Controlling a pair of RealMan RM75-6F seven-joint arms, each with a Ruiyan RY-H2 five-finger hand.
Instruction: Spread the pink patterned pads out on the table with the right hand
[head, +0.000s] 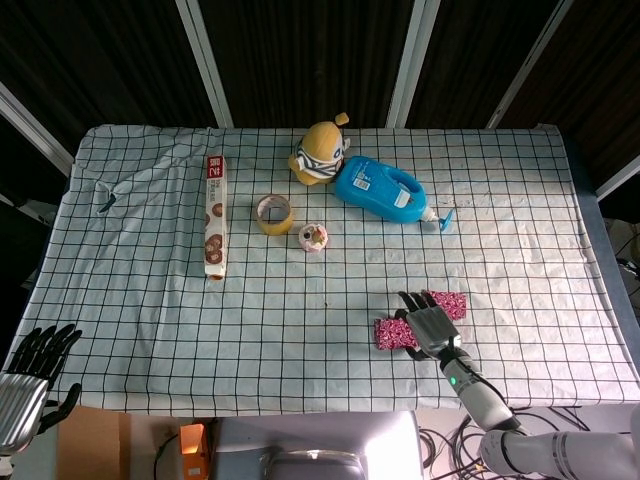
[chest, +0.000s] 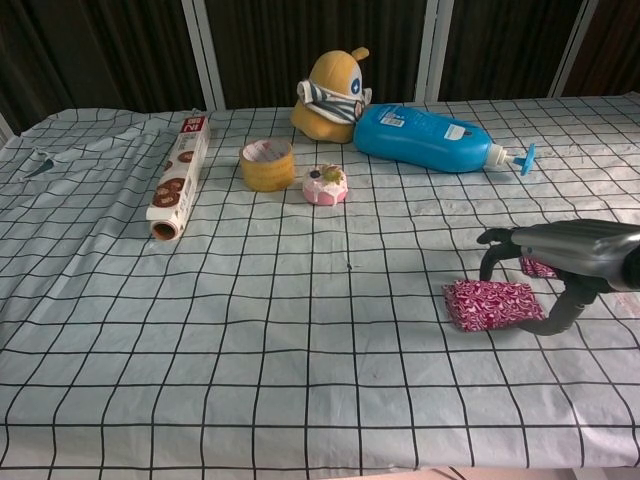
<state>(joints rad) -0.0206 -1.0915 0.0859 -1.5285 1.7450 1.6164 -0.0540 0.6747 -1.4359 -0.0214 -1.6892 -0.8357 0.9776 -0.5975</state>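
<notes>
Two pink patterned pads lie on the checked cloth at the front right. The nearer pad (head: 389, 334) (chest: 493, 303) lies flat, and the farther pad (head: 452, 302) (chest: 541, 268) is partly hidden behind my right hand. My right hand (head: 431, 326) (chest: 571, 252) arches over the right end of the nearer pad. Its fingers are spread and curved down, its thumb (chest: 556, 319) is at the pad's near right corner, and it grips nothing. My left hand (head: 31, 368) hangs off the table's front left corner with its fingers apart and holds nothing.
At the back stand a yellow plush toy (head: 320, 152), a blue pump bottle (head: 380, 189) lying on its side, a tape roll (head: 273, 213), a small pink cake-like item (head: 313, 237) and a long wrap box (head: 215, 215). The table's front edge is some way behind my right hand.
</notes>
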